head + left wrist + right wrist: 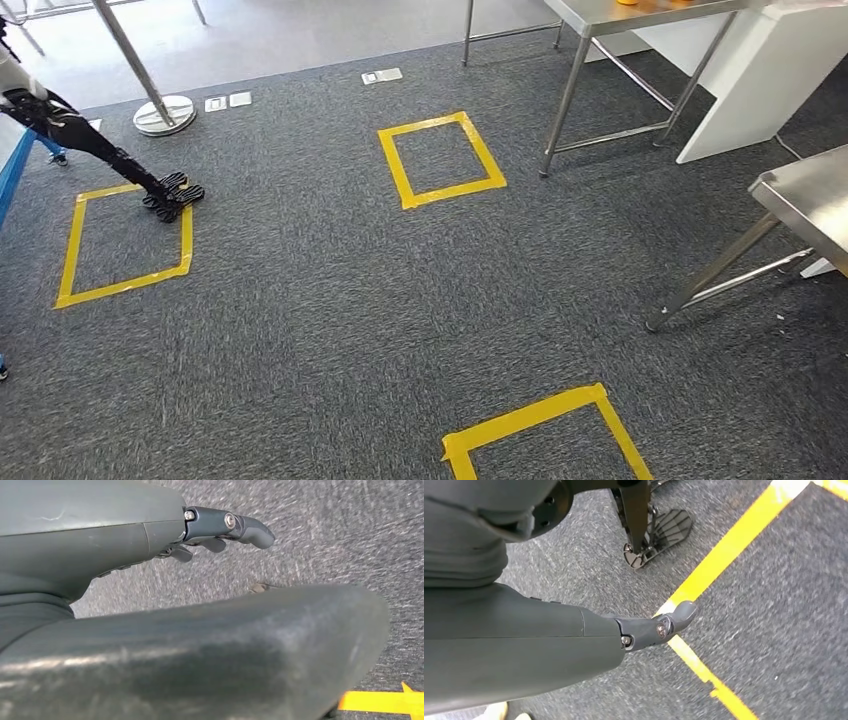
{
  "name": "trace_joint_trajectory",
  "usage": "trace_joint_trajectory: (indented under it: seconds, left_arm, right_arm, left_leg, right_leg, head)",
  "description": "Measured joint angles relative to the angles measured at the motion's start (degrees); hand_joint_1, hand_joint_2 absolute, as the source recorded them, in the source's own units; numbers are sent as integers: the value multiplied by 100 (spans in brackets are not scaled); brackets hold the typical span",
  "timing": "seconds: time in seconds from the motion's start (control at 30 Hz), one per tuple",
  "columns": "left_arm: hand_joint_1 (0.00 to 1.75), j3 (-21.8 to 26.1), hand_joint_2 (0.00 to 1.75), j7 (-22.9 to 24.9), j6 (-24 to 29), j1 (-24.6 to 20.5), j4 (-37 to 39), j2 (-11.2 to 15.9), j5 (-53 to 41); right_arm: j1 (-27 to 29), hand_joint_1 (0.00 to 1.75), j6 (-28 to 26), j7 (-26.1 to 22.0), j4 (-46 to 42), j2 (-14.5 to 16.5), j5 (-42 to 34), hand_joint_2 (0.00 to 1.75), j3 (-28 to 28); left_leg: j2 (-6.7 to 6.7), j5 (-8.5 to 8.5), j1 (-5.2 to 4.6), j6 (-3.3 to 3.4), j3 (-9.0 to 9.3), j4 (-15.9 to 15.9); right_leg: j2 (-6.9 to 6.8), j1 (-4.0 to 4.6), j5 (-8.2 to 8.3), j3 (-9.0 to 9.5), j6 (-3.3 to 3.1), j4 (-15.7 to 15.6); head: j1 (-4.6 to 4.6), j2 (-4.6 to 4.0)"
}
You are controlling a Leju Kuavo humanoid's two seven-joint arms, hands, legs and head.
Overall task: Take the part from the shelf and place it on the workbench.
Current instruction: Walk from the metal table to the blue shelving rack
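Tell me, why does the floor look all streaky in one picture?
Left wrist view: the carpet is smeared into streaks, which is motion blur, and the robot hand stays sharper. Right wrist view: only slight blur on the yellow tape. Head view: crisp, with glare on the steel table.

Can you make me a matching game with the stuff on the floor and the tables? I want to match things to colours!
Things:
1. tape squares
2. carpet
3. table legs
4. the hand's thumb

Colours:
A. shiny silver
B. yellow
C. plain grey
D. dark speckled grey

Pairs: 1-B, 2-D, 3-A, 4-C
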Motion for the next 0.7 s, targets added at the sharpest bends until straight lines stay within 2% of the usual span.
trace_joint_trajectory:
  seconds: [0.03, 0.07, 0.1, 0.13, 0.17, 0.2, 0.23, 0.27, 0.3, 0.37, 0.4, 0.43, 0.5, 0.53, 0.57, 0.6, 0.63, 0.67, 0.7]
  left_arm:
    - [0, 0, 0, -6, -3, -3, 0, -1, -4]
    - [0, 0, 0, -11, -7, -3, 0, -1, -8]
    - [0, 0, 0, -14, -16, 0, 0, -1, -14]
    - [0, 0, 0, -17, -28, 4, 0, -1, -25]
    - [0, 0, 0, -19, -42, 4, 0, 1, -37]
    - [0, 0, 0, -19, -63, -2, 0, -1, -49]
    - [0, 0, 0, -19, -78, -10, 0, -1, -57]
    - [0, 0, 0, -19, -90, -19, 0, -1, -59]
    - [0, 0, 0, -20, -99, -25, 0, -2, -60]
    - [0, 0, 0, -15, -101, -25, 0, -1, -60]
    - [0, 0, 0, -10, -103, -25, 0, -1, -60]
    - [0, 0, 0, -2, -105, -28, 0, 0, -60]
    - [0, 0, 0, 10, -110, -40, 0, 2, -63]
    - [0, 0, 0, 14, -111, -45, 0, 3, -67]
    - [0, 0, 0, 15, -113, -48, 0, 3, -73]
    - [0, 0, 0, 16, -114, -45, 0, 3, -81]
    - [0, 0, 0, 19, -115, -42, 0, 3, -92]
    - [0, 0, 0, 21, -115, -39, 0, 3, -102]
    - [0, 0, 0, 24, -115, -38, 0, 3, -110]
  right_arm:
    - [9, 0, -1, 2, 1, -3, 1, 0, 0]
    - [14, 0, -2, 5, 1, -4, 2, 0, 0]
    - [14, 0, -2, 9, 1, -5, 3, 0, 0]
    - [12, 0, -2, 12, 1, -4, 5, 0, 0]
    - [8, 0, -2, 14, 1, 0, 8, 0, 0]
    - [4, 0, -2, 14, -1, -2, 10, 0, 0]
    - [0, 0, -2, 14, -2, -3, 13, 0, 0]
    - [-3, 0, -2, 14, -4, -5, 14, 0, 0]
    - [-9, 0, -2, 14, -5, -9, 14, 0, 0]
    - [-25, 0, -2, 14, -6, -9, 14, 0, -1]
    - [-32, 0, -3, 14, -6, -9, 16, 0, -1]
    - [-33, 0, -3, 14, -6, -9, 19, 0, -1]
    - [-21, 0, -7, 17, -6, -5, 26, 0, 0]
    - [-11, 0, -9, 20, -6, -4, 29, 0, 0]
    - [0, 0, -11, 23, -6, -3, 31, 0, -1]
    - [8, 0, -13, 27, -6, -3, 32, 0, -1]
    - [9, 0, -14, 29, -6, -4, 34, 0, -2]
    - [7, 0, -15, 31, -6, -5, 37, 0, -2]
    - [3, 0, -16, 32, -6, -9, 40, 0, -2]
  left_leg:
    - [103, -184, 12, -19, -172, 380]
    - [149, -275, 28, -36, -282, 638]
    - [175, -254, 43, -52, -285, 695]
    - [207, -133, 58, -64, -164, 519]
    - [284, 43, 69, -75, 66, 154]
    - [424, 190, 68, -77, 316, -256]
    - [525, 296, 64, -63, 518, -590]
    - [592, 342, 53, -37, 637, -790]
    - [596, 343, 33, -2, 662, -852]
    - [440, 377, 18, 85, 629, -865]
    - [367, 402, 20, 129, 614, -878]
    - [297, 429, 29, 173, 603, -892]
    - [150, 470, 35, 238, 567, -903]
    - [64, 485, 29, 260, 542, -903]
    - [-32, 500, 22, 273, 518, -902]
    - [-129, 515, 16, 278, 501, -902]
    - [-226, 531, 13, 276, 492, -902]
    - [-319, 547, 12, 266, 487, -902]
    - [-406, 566, 16, 249, 483, -902]
  right_leg:
    - [-93, 10, 0, -9, -8, 3]
    - [-185, 17, -2, -15, -9, 5]
    - [-271, 19, -3, -19, -8, 8]
    - [-353, 17, -8, -17, -1, 11]
    - [-431, 11, -16, -9, 11, 17]
    - [-500, 25, -36, -2, 37, 30]
    - [-564, 41, -62, -2, 71, 46]
    - [-617, 59, -83, -3, 107, 58]
    - [-668, 75, -98, 8, 142, 64]
    - [-745, 59, -107, 30, 200, 63]
    - [-653, 43, -148, 18, 220, 115]
    - [-490, 29, -243, -50, 224, 260]
    - [-95, 11, -587, -368, 183, 937]
    - [-5, 11, -760, -578, 161, 1369]
    - [29, 12, -870, -751, 160, 1706]
    - [42, 14, -883, -829, 180, 1836]
    - [58, 14, -792, -780, 217, 1707]
    - [105, 14, -623, -613, 256, 1346]
    - [227, 9, -440, -392, 281, 877]
  head:
    - [-9, 0]
    - [-8, 0]
    - [-10, 0]
    - [-12, 0]
    - [-12, 0]
    - [-16, 0]
    - [-11, 0]
    - [2, 0]
    - [16, 0]
    - [39, 0]
    - [43, 0]
    - [48, 0]
    - [67, 0]
    - [70, 0]
    - [74, 0]
    - [74, 0]
    - [74, 0]
    - [74, 0]
    - [75, 0]
